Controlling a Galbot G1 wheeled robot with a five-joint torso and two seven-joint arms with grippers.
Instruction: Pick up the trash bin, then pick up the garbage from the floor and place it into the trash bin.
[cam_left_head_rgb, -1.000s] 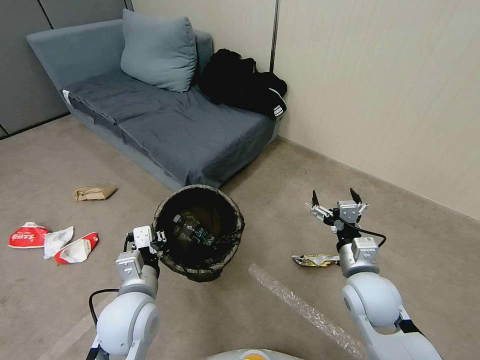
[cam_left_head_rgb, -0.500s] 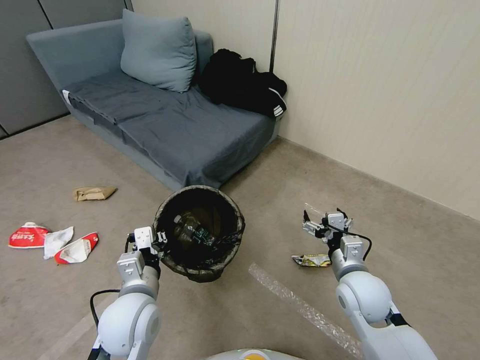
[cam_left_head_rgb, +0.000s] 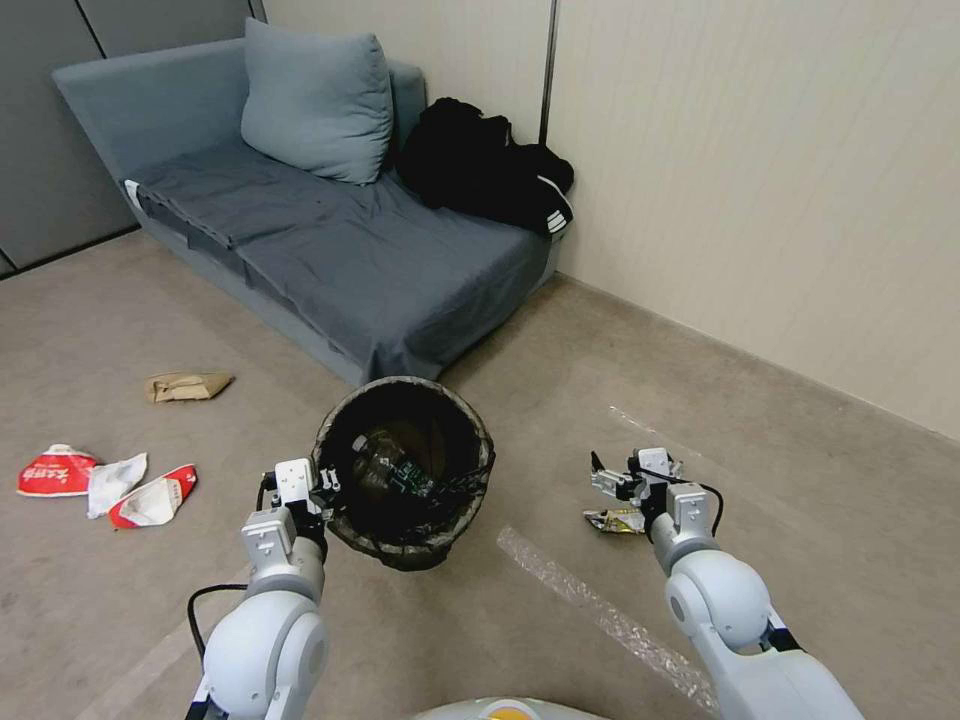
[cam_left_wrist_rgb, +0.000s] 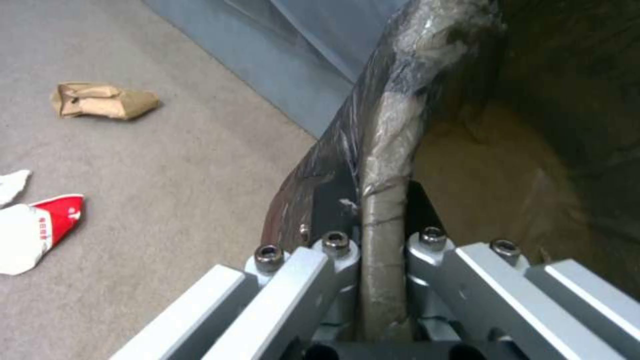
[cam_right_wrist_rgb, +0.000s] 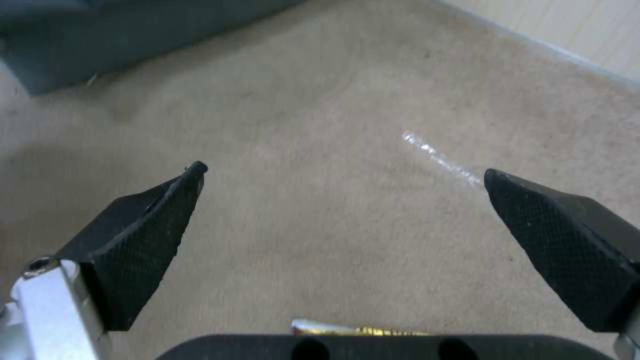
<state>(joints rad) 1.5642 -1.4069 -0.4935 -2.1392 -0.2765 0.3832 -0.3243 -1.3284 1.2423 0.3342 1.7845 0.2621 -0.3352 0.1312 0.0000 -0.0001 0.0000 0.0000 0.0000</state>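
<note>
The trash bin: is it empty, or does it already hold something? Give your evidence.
Not empty. The head view shows a clear bottle lying inside the trash bin, which the left hand grips by its rim.

Beige carpet floor, grey sofa with cushion, black clothes heap, cream panelled wall

Even, soft indoor light; faint shadows. Head view bends at edges. Wrist views blurry, esp. close up.
</note>
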